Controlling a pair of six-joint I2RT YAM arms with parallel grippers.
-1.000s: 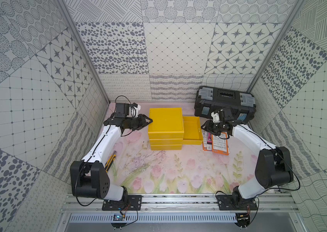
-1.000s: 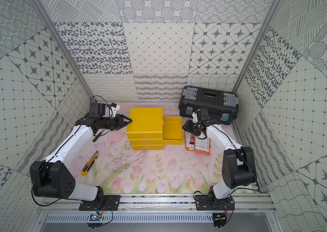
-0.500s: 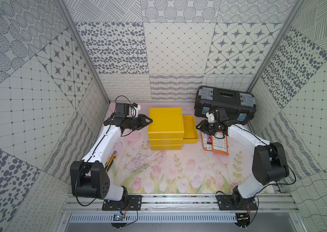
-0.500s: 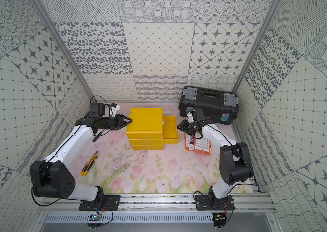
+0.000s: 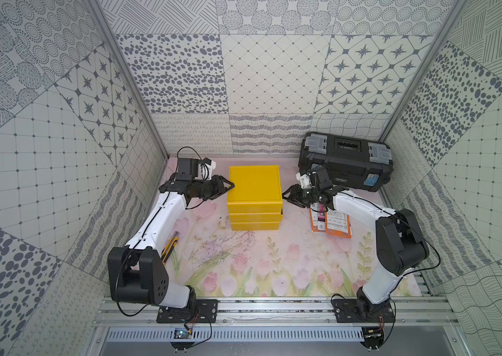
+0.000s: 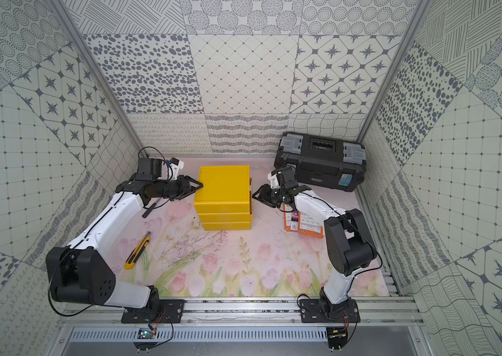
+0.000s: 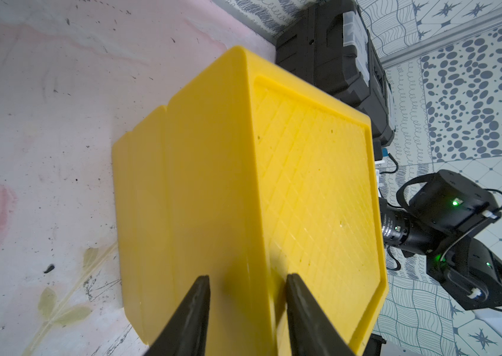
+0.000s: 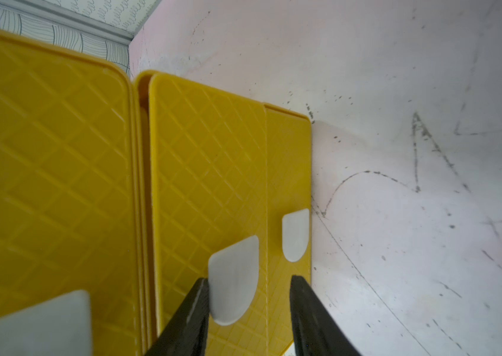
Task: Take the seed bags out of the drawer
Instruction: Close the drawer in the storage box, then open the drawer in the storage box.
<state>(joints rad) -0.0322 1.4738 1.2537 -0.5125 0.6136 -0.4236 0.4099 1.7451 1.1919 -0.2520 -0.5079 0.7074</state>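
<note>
The yellow three-drawer cube [image 5: 254,185] [image 6: 223,185] stands mid-mat with its drawers almost flush on the right side. Two orange-edged seed bags [image 5: 333,223] [image 6: 305,226] lie flat on the mat to its right, partly under my right arm. My right gripper [image 5: 285,195] [image 8: 249,279] is open in front of the drawer [image 8: 206,169], its jaws either side of the white half-oval notch [image 8: 234,277]. My left gripper [image 5: 230,186] [image 7: 246,277] is open, its tips set against the cube's upper left edge [image 7: 253,185].
A black toolbox [image 5: 345,160] [image 6: 320,160] with grey latches sits at the back right, close behind my right wrist. A yellow utility knife [image 6: 137,252] lies on the mat at the left, near my left arm. Patterned walls close in on three sides.
The drawer that stood pulled out to the right has slid back into the cube. My right gripper moved left with it. The left arm has not moved.
</note>
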